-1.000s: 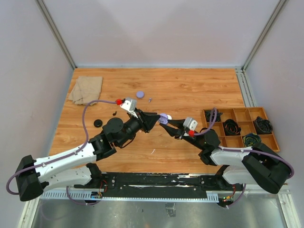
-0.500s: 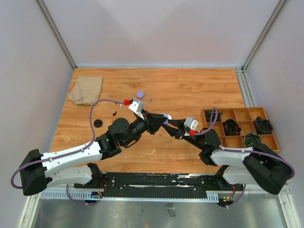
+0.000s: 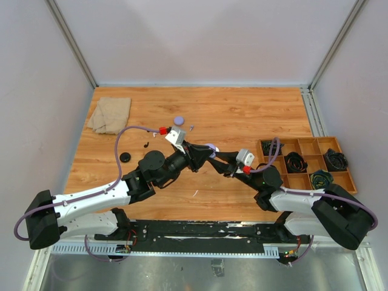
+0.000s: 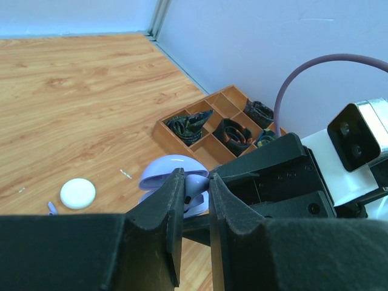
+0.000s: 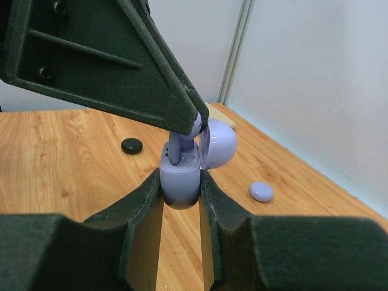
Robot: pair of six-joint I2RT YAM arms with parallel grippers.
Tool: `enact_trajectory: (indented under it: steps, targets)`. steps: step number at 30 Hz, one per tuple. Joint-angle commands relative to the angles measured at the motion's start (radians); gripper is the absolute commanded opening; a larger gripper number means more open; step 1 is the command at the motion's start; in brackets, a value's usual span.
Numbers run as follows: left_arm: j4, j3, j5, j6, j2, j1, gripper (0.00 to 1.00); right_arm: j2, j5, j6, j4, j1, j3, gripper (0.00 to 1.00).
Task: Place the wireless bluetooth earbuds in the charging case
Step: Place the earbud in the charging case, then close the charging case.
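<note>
My right gripper (image 5: 180, 178) clamps the open purple case (image 5: 218, 145), my left gripper (image 4: 195, 179) pinches an earbud (image 5: 176, 149) half hidden in its well; cables (image 3: 296, 161) lie in the tray (image 3: 301, 139) at three o'clock.

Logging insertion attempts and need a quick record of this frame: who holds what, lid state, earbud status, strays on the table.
left gripper: shut on pale purple earbud
right gripper: shut on pale purple charging case
case lid: open
earbud status: lower end at the case opening, not seated
strays on table: round purple case, round black case
</note>
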Motion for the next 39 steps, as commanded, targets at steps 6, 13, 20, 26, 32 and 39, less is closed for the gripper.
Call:
enact_trajectory:
  steps: [6, 13, 20, 26, 32, 39]
  targets:
    - [0.021, 0.021, 0.005, 0.032, -0.002, -0.009, 0.16, -0.024, -0.003, 0.000, 0.064, 0.012, -0.005, 0.01]
    - [0.001, 0.027, -0.003, 0.025, -0.017, -0.009, 0.34, -0.016, -0.009, 0.004, 0.065, 0.012, -0.003, 0.01]
    - [-0.048, 0.054, -0.008, 0.021, -0.043, -0.009, 0.47, -0.011, -0.016, 0.006, 0.064, 0.012, -0.004, 0.01]
    - [-0.136, 0.085, -0.013, 0.031, -0.089, -0.008, 0.64, -0.018, -0.015, 0.009, 0.064, 0.008, -0.017, 0.01]
    - [-0.294, 0.140, 0.134, 0.004, -0.129, 0.074, 0.74, -0.029, -0.115, 0.060, 0.048, -0.022, -0.007, 0.01]
    - [-0.389, 0.169, 0.371, -0.033, -0.156, 0.190, 0.81, -0.010, -0.242, 0.142, 0.041, -0.053, 0.028, 0.01]
